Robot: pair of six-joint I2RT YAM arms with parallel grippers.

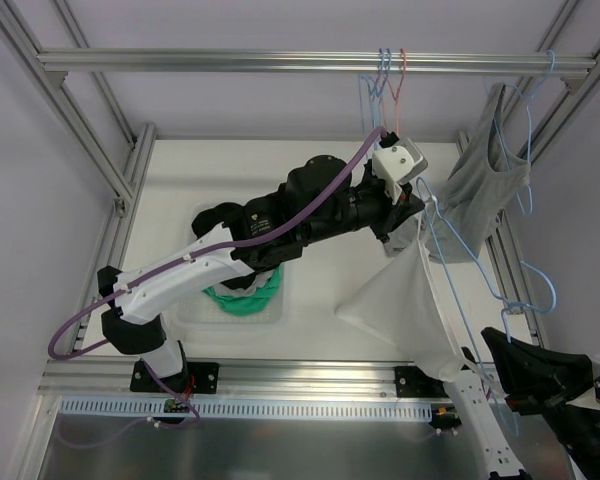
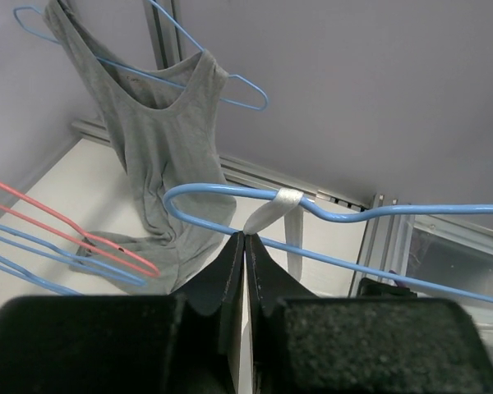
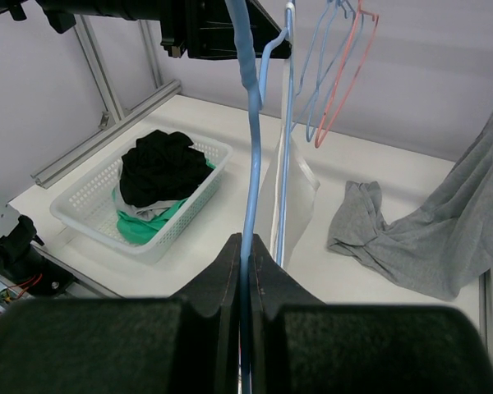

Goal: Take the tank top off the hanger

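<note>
A white tank top hangs on a blue hanger held in the air over the right side of the table. My left gripper is shut on the top's white strap, right where it loops over the hanger wire; its jaws meet at the left gripper's tip. My right gripper is shut on the hanger wire, which runs up from between the right gripper's jaws. The white top hangs just beyond them.
A grey tank top hangs on another blue hanger at the far right, its hem on the table. Spare blue and pink hangers hang from the top rail. A white basket of black and green clothes stands at the left.
</note>
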